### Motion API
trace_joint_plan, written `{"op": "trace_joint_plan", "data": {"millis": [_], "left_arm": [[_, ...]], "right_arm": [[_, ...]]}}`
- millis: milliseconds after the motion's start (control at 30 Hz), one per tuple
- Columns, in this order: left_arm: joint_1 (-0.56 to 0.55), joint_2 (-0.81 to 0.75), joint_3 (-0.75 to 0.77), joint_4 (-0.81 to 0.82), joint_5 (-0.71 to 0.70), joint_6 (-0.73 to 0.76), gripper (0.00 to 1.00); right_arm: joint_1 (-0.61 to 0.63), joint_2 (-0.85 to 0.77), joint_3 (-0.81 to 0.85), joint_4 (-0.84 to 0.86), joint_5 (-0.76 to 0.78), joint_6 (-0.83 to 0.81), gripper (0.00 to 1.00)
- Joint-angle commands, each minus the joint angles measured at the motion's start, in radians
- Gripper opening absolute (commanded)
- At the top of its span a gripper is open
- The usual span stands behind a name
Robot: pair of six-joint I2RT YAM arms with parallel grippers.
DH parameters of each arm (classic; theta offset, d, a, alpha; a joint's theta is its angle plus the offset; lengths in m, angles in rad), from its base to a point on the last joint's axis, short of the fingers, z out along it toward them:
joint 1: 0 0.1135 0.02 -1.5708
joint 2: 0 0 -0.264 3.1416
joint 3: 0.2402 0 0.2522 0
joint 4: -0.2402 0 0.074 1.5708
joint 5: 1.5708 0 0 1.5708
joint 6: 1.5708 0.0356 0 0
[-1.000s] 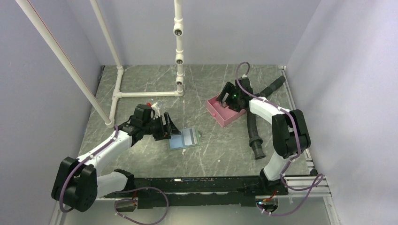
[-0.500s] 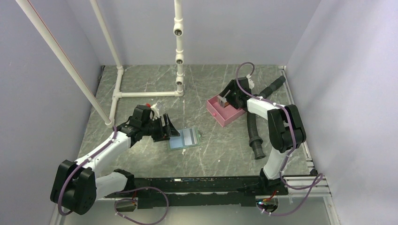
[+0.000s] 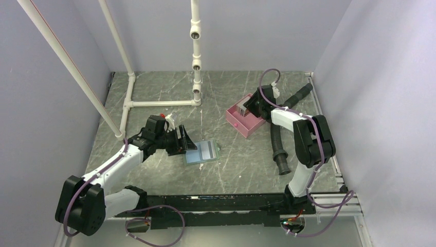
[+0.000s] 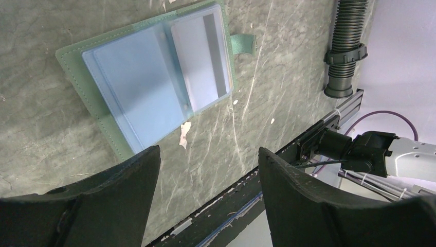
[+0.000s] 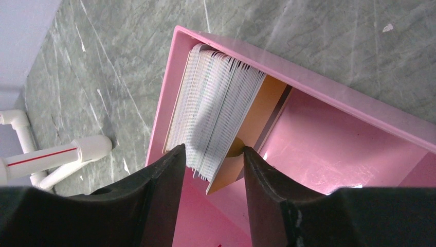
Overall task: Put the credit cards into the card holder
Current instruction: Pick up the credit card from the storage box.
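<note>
My right end effector [image 5: 213,157] is down inside the pink tray [image 5: 334,95], which sits toward the far right of the bench [image 3: 164,87]. The credit cards [image 5: 216,110] stand on edge there as a packed stack, leaning against the tray's end wall. They are mostly grey, with a tan-orange card [image 5: 259,116] on the side facing the open part of the tray. My two fingers are about halfway closed and stand on either side of the stack's nearest corner. One finger sits against the grey side and the other close to the tan-orange card. I cannot tell from the wrist view whether they are pressing on the cards or only flanking them. From above, the same end effector [image 3: 249,106] shows at the tray's far end with the card edges just beside it. My left end effector [image 4: 208,198] has its fingers spread wide with nothing between them. It hangs over bare bench just beside the near edge of the card holder [image 4: 110,131]. The holder lies unfolded and flat near the middle of the bench, with its light blue sleeves facing up and its snap tab [image 4: 241,42] sticking out from one side. One grey card with a dark stripe [image 4: 200,64] already sits in the sleeve nearest the tab. The tray and the holder are well apart. A black corrugated hose [image 3: 277,144] lies on the bench next to the tray, on the side toward my right arm, and a white pipe frame [image 3: 195,51] stands at the back.
</note>
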Motion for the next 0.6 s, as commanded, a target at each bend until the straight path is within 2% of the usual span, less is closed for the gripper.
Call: {"op": "trace_joint_plan", "data": {"millis": [0,233,567], "left_arm": [[0.002,-0.018,0.025,0.017,0.001,0.010,0.75],[0.002,-0.012,0.017,0.031,0.010,0.005,0.75],[0.002,-0.021,0.012,0.026,0.010,0.007,0.75]], "right_arm": [[-0.004,-0.066,-0.003,0.069,0.010,0.015,0.45],[-0.004,-0.091,-0.008,0.062,0.022,0.012,0.44],[-0.003,-0.076,0.005,0.059,0.018,0.017,0.24]]}}
